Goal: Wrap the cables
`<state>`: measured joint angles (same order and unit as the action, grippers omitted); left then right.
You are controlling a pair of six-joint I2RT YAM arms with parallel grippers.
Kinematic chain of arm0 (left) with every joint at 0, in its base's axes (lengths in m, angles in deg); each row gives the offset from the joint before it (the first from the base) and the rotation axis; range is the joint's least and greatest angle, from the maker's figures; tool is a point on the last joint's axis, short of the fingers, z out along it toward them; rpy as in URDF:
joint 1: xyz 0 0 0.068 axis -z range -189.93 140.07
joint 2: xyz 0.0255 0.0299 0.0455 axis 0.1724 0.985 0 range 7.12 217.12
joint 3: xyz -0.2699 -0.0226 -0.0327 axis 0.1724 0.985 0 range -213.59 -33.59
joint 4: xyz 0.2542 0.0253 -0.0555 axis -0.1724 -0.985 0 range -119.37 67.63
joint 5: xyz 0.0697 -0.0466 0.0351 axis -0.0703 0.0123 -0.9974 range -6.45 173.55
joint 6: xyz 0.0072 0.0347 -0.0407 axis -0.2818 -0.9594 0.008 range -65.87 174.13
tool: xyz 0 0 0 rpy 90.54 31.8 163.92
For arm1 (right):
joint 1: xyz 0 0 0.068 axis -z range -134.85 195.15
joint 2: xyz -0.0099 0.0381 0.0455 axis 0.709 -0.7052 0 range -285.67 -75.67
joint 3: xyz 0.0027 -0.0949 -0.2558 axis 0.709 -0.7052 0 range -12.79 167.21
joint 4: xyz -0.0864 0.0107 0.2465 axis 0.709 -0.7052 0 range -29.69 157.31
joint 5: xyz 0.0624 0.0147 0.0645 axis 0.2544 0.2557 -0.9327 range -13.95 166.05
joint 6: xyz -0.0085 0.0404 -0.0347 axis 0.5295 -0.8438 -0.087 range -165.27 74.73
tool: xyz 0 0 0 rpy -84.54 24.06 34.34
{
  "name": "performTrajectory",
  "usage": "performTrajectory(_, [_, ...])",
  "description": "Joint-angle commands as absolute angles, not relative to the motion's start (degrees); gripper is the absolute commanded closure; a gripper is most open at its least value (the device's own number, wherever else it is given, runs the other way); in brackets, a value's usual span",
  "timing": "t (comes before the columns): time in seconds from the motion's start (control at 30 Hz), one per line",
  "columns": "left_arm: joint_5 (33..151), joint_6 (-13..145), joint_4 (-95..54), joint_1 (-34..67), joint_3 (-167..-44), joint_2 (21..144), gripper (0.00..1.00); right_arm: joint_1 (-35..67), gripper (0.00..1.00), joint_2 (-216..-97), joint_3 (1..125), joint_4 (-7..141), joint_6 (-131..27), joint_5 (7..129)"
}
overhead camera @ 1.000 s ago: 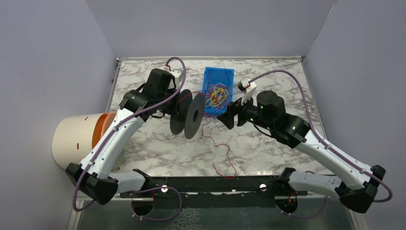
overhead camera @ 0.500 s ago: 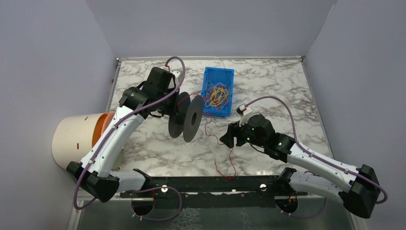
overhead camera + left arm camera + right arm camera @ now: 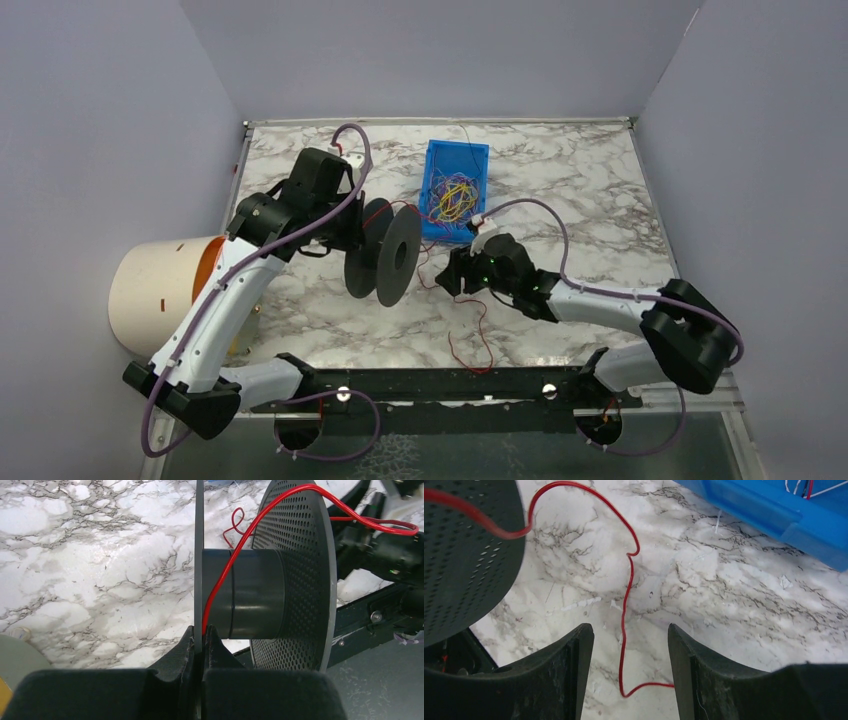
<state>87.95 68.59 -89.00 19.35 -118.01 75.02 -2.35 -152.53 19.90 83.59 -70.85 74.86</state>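
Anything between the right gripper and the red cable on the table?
Nothing visible. The red cable lies on the marble, framed in the gap of the open right gripper; the black spool sits off to the side.

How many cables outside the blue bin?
1: the red cable, from the spool across the table under the right gripper. Other cables lie tangled in the blue bin; hair-thin strays may be unseen.

I am drawing my right gripper point(image 3: 452, 277) from the blue bin point(image 3: 481, 166) nearer and leftward, over the red cable point(image 3: 626, 605); my left gripper point(image 3: 199, 636) is carrying the spool point(image 3: 384, 258) slightly left.
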Motion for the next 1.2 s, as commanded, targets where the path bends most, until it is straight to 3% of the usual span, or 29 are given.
performTrajectory(0.0, [89.9,69.8,-88.1,19.5,-118.1,73.0,1.0,-1.5,0.41,-159.3,22.9,95.4,-71.6,72.4])
performTrajectory(0.47, [90.2,69.6,-88.1,19.5,-117.3,71.7,1.0,-0.1,0.42,-173.5,28.1,103.1,-74.6,69.4])
performTrajectory(0.67, [90.5,69.7,-88.1,19.6,-117.2,71.1,1.0,0.4,0.49,-177.6,29.9,107.1,-76.2,67.7])
performTrajectory(0.77, [90.7,69.8,-88.2,19.6,-117.0,70.7,1.0,0.7,0.6,-179.1,31.4,107.0,-76.5,67.3])
performTrajectory(0.93, [90.8,70.1,-88.8,19.6,-116.7,69.8,1.0,2.1,0.95,-177.6,30.7,105.3,-76.6,68.6])
performTrajectory(1.17, [93.9,69.3,-87.8,19.9,-115.9,69.2,1.0,6.7,0.99,-165.8,23.6,99.6,-76.6,71.3])
